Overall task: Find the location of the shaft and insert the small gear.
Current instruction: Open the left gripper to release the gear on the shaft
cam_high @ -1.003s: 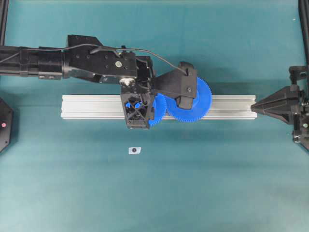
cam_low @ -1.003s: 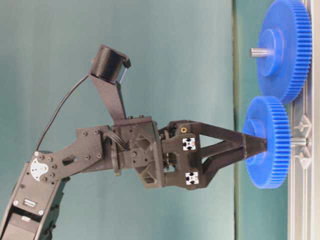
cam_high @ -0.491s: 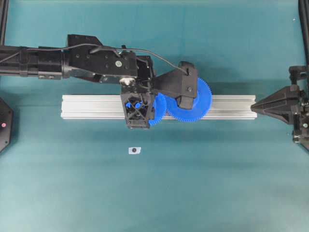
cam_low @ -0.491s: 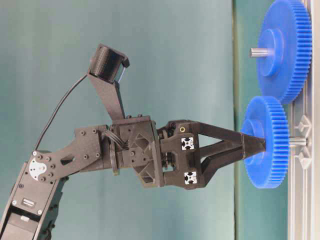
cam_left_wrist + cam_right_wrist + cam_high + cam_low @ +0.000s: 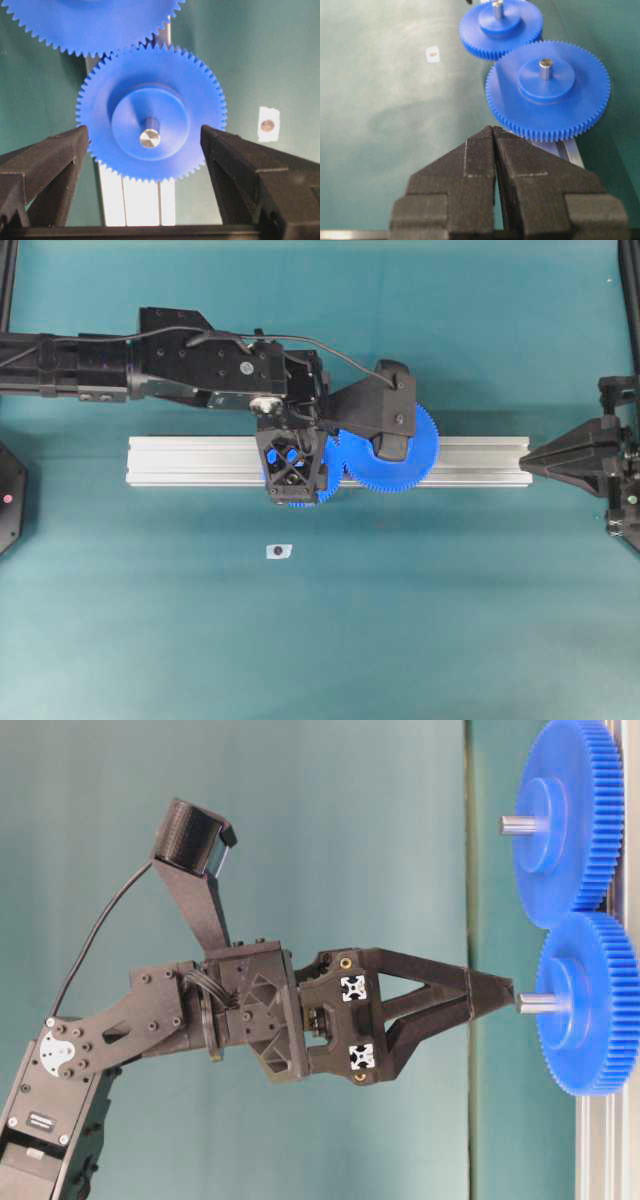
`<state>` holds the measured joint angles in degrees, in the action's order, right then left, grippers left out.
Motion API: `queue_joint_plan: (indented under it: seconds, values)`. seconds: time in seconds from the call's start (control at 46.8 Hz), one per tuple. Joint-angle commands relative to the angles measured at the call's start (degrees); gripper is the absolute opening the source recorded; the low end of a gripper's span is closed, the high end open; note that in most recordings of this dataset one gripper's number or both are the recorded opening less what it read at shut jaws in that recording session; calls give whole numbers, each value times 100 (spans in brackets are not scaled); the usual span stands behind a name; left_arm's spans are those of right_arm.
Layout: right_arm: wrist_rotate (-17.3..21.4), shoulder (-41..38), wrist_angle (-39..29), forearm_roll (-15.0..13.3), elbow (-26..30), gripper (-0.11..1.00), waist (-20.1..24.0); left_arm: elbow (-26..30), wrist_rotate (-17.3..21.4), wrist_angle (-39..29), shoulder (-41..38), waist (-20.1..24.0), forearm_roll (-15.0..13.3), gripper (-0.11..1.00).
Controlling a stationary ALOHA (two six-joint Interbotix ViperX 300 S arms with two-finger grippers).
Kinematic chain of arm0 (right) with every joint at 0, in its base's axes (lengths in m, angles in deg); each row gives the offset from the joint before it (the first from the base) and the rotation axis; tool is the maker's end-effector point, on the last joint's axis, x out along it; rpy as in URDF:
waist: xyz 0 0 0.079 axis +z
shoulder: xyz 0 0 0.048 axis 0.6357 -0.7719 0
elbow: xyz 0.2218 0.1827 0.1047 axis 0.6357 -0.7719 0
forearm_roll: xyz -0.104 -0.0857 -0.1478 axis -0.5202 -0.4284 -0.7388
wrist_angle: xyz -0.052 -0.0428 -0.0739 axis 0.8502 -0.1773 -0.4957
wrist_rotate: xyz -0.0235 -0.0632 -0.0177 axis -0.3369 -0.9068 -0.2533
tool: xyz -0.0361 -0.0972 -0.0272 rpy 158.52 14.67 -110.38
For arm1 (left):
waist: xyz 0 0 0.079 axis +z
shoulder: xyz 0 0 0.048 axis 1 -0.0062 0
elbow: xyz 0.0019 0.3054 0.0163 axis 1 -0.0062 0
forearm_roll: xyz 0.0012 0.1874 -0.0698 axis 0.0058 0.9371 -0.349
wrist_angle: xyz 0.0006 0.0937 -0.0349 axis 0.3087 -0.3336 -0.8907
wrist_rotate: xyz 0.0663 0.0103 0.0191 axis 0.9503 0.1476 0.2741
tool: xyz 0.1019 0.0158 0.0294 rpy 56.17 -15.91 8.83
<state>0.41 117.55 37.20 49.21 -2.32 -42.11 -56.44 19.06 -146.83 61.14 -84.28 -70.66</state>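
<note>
- Overhead view: left gripper (image 5: pixel 293 502) covers most of small gear (image 5: pixel 322 495).
- Left wrist view: larger gear (image 5: pixel 90 22) is cut off above the fingers (image 5: pixel 47 160).

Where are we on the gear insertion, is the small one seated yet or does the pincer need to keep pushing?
Done: the small gear sits fully down on its shaft, whose tip pokes through the hub, and its teeth meet the large gear on the aluminium rail. In hand: nothing; the left pincer is open with both fingers clear of the gear. Left: only backing off. The right pincer is shut and parked.
</note>
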Motion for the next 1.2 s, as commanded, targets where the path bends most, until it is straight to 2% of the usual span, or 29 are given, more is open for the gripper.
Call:
queue_joint_plan:
  seconds: [0.0, 0.705, 0.961, 1.174]
  values:
    - [70, -35, 44, -9, 97, 4, -9, 123, -9, 18, 141, -18, 9, 86]
    - [70, -35, 53, -9, 79, 4, -9, 123, -88, 0, 308, -62, 9, 86]
    - [70, -35, 62, -9, 70, 4, -9, 334, -149, -1020, 299, -62, 26, 85]
    - [70, -35, 70, -9, 62, 4, -9, 448, -141, -853, 325, -62, 9, 85]
